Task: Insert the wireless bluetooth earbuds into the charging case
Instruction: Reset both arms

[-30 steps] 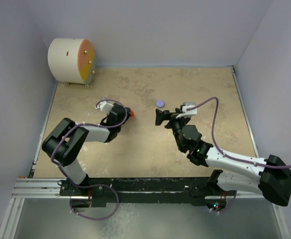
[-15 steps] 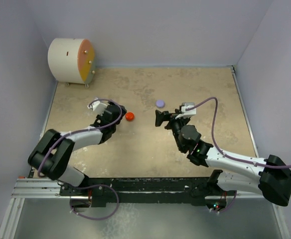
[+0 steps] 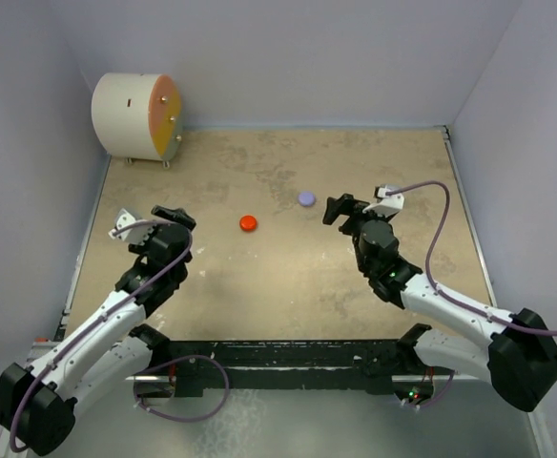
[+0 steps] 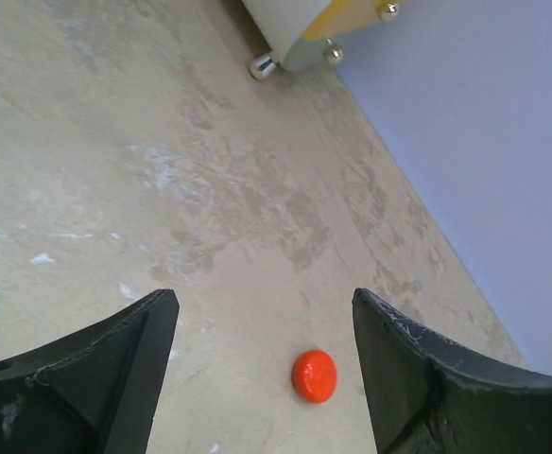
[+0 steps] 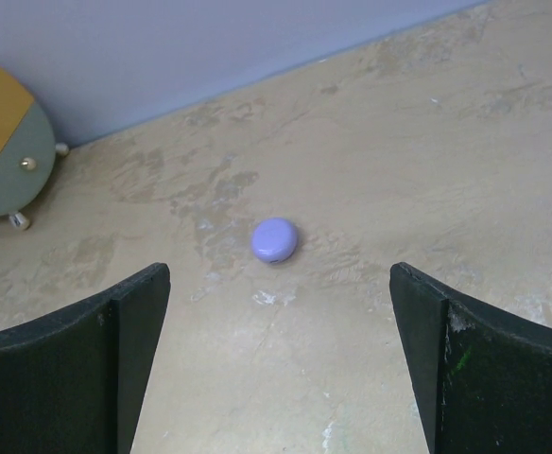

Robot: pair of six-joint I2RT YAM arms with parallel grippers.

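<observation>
Earbuds: none to be seen in any view. No small stemmed pieces lie loose on the tabletop, and neither arm carries one. They may be inside the cases or out of sight; you cannot tell which from here.

Red case, taken as the mark: round puck, lid down, flat on the tabletop. Contents hidden.

Lavender case: right of the red case and a little farther back, near it but apart. Also shut, contents hidden.

Left fingers: spread wide, nothing between them. They sit well left of the red case and point toward it. In the wrist view the red case lies ahead, within the gap, a little off centre.

Right fingers: spread wide, empty. They sit right of the red case, beyond the lavender one, which lies ahead of them, close to the middle of their gap.

Nearer arm: left for the red case, right for the lavender. The right has the shorter reach.

Both cases are round, so you have no long axis to line up on. The hinge side does not show.

Next move, as I judge it: a case must be opened before anything can go in. Expect a puck to slide on the tabletop if only one finger meets it.
</observation>
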